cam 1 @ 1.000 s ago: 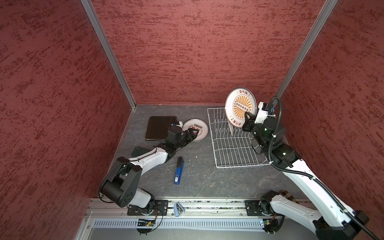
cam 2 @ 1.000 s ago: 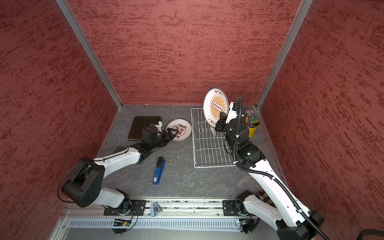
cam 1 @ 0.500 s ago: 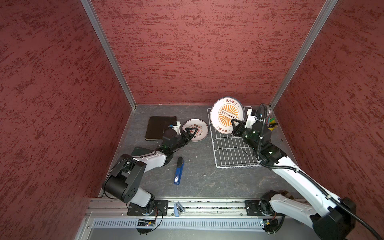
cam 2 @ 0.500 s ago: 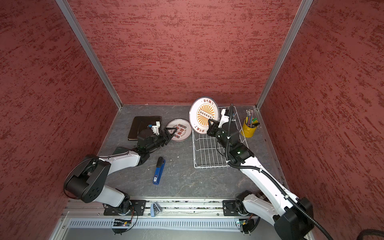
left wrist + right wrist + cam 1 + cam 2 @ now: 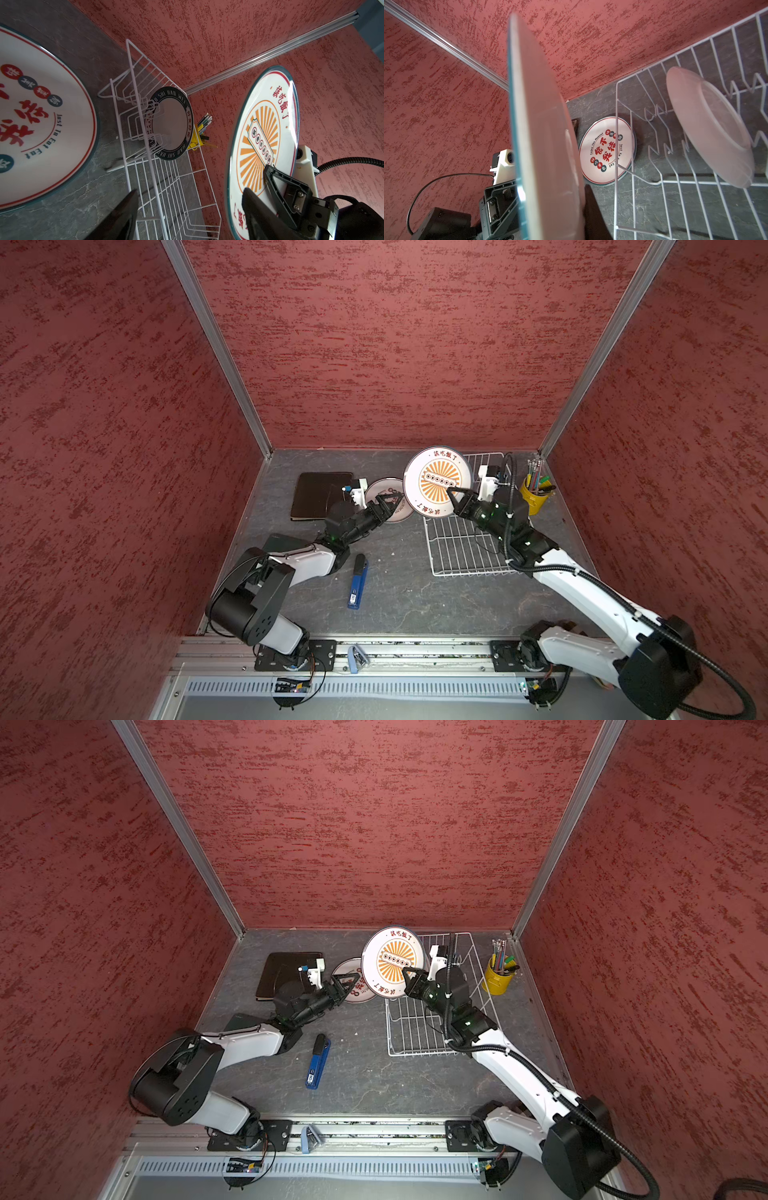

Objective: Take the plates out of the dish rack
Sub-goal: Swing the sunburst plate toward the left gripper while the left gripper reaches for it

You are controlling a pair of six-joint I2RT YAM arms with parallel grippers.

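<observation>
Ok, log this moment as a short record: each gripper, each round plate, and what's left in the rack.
right gripper: shut on the sunburst plate, held upright, clear of the dish rack
left gripper: open, empty, high above the red-lettered plate
red-lettered plate: flat on the table, beside the dish rack
dark-rimmed plate: upright between the dish rack's prongs
left to unload: dark-rimmed plate
</observation>
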